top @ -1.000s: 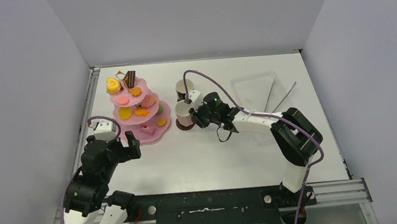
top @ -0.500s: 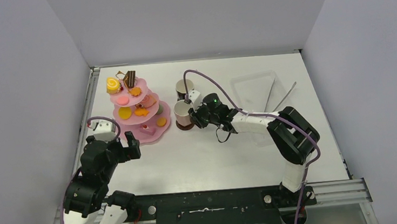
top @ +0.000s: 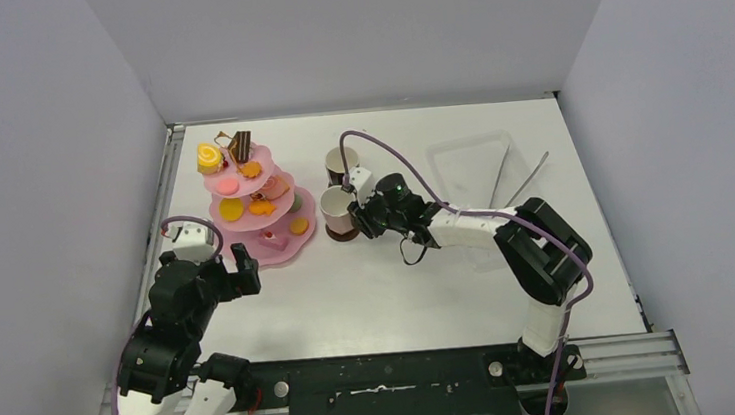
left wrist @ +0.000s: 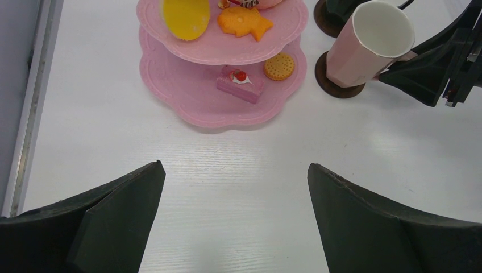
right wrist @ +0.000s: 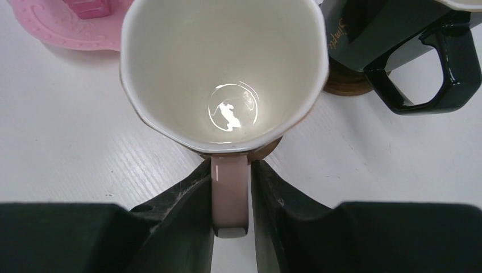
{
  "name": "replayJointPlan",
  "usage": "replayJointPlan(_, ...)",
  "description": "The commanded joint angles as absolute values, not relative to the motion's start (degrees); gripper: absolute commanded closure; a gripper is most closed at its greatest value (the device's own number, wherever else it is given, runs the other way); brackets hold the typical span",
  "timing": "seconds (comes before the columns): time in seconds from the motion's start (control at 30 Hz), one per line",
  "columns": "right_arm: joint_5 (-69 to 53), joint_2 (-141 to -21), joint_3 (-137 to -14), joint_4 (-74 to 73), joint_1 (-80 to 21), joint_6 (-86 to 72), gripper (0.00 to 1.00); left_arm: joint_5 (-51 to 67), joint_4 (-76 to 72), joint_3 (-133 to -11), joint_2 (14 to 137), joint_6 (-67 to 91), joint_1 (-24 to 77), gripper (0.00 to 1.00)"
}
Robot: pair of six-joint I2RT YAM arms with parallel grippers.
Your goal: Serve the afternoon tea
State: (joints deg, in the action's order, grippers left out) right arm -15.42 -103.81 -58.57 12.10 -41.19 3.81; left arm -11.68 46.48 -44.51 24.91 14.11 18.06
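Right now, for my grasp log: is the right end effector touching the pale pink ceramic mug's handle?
Touching. Right wrist view: the right end effector is loosened around the handle of the pale pink ceramic mug, a slim gap at the right finger only.

Clear tray [top: 465, 159] far right, metal tongs [top: 527, 179] seemingly overlapping it, white table [top: 400, 285]

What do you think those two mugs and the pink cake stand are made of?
The pink mug is probably glazed ceramic: its white inside throws back a sharp spot of light. The black mug is glossy, likely ceramic too, with bright highlights along its handle. The stand looks like matte plastic or silicone: even pink, moulded swirls, hardly any shine.
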Motion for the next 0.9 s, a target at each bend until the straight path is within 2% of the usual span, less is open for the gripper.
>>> replayJointPlan(0.0,-14.30,-100.02,-58.30,16.91,-41.55,5.07,0.69,-10.86,43.22,-45.33,24.67,13.16,18.19,0.03)
replayJointPlan(0.1,-13.89,-99.23,-58.26,16.46,-41.66,5.32,0.61,-10.83,43.52,-45.60,25.06,13.18,18.19,0.03)
replayJointPlan(0.23,-13.42,-97.90,-58.11,15.79,-41.74,5.38,0.44,-10.99,43.87,-45.79,25.36,13.44,18.19,0.03)
replayJointPlan(0.37,-13.03,-95.99,-57.91,14.24,-41.75,5.36,0.35,-11.12,44.33,-46.09,25.47,13.98,18.19,0.03)
replayJointPlan(0.5,-13.06,-92.30,-57.86,9.34,-41.84,5.79,0.15,-11.27,44.85,-47.06,26.36,14.96,18.20,0.03)
replayJointPlan(0.57,-12.58,-89.59,-58.20,5.00,-41.92,6.37,0.02,-10.25,44.70,-47.70,27.10,15.26,18.19,0.03)
replayJointPlan(0.73,-9.02,-81.24,-58.40,-4.98,-42.59,4.46,0.00,-7.75,45.85,-50.89,30.98,16.97,18.19,0.03)
replayJointPlan(0.87,-2.90,-73.75,-58.55,-10.83,-43.33,-3.72,0.00,-8.40,48.34,-55.72,34.25,20.41,18.28,0.03)
